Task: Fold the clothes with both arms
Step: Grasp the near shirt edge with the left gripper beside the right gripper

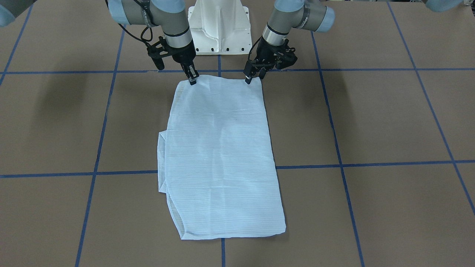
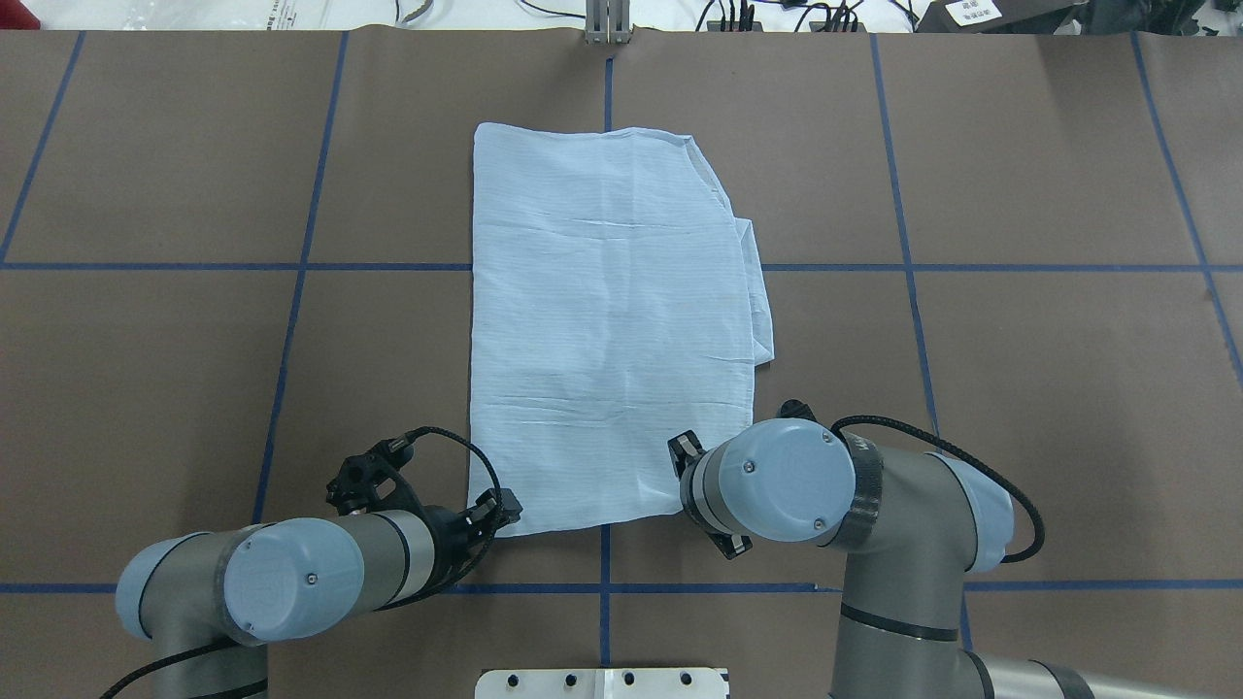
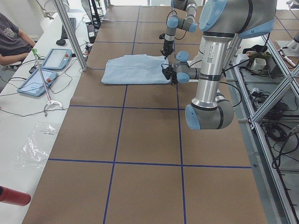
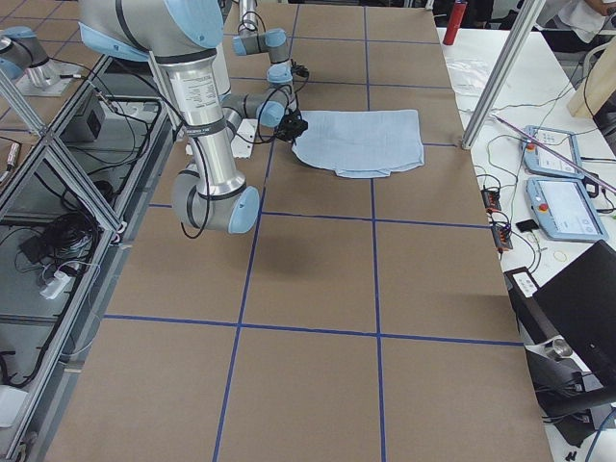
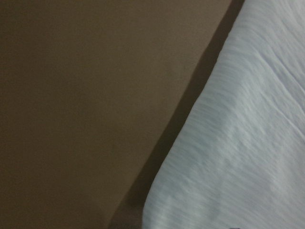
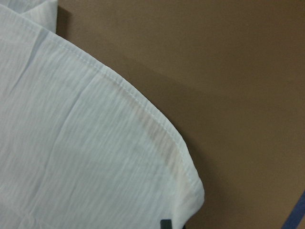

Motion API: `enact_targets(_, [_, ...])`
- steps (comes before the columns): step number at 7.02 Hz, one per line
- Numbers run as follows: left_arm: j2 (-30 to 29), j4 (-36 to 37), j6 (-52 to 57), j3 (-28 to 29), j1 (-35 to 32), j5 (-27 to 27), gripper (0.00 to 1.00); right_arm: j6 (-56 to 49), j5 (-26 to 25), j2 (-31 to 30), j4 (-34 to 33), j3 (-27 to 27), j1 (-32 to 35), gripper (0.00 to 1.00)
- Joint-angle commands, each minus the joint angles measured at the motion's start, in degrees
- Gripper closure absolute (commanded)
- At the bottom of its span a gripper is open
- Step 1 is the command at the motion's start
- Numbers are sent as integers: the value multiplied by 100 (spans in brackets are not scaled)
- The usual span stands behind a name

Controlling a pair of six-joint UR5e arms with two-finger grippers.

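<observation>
The light-blue striped shirt (image 1: 222, 159) lies flat on the brown table, folded into a long rectangle; it also shows in the overhead view (image 2: 612, 330). A folded layer sticks out along one long side (image 2: 759, 291). My left gripper (image 1: 248, 79) is at the shirt's near corner on the robot's left and is still open; it also shows in the overhead view (image 2: 497, 513). My right gripper (image 1: 192, 79) pinches the other near corner and is hidden under its wrist in the overhead view. The wrist views show the cloth edge (image 5: 238, 143) and a hemmed corner (image 6: 86, 143) close up.
The white pedestal base (image 1: 219, 27) stands just behind the grippers. Blue tape lines (image 1: 219, 70) grid the table. Tablets (image 3: 56, 58) and a clear bag (image 3: 39, 142) lie on the operators' side table, with a red bottle (image 3: 14, 196) near its end.
</observation>
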Motion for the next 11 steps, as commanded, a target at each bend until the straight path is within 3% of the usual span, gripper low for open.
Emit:
enact_targets(1, [12,5,-108,-10,20,46,100,0,0,-18,-9,-8,-1,100])
enact_targets(3, [12,13,-90,-141,-7,46,100,0,0,-18,-9,0,-1,100])
enact_targets(5, [161,432,-169,-1007,28,46,100,43,-26,-149,-9,279,-35,100])
enact_targets(6, [170,809,-404,-1430,237,55,100,113,-96,-394,-78,760,-288,100])
enact_targets(8, [162,1705,-433,-2615,266,2,100,237,-369,-397,-1216,1815,-519,100])
enact_targets(10, [-109,1797,517,-2595,-380,-199,100,80,-351,-30,-1564,1830,138,100])
enact_targets(11, [-398,1780,1091,-2116,-1116,-557,100,-521,-299,443,-1538,1289,705,100])
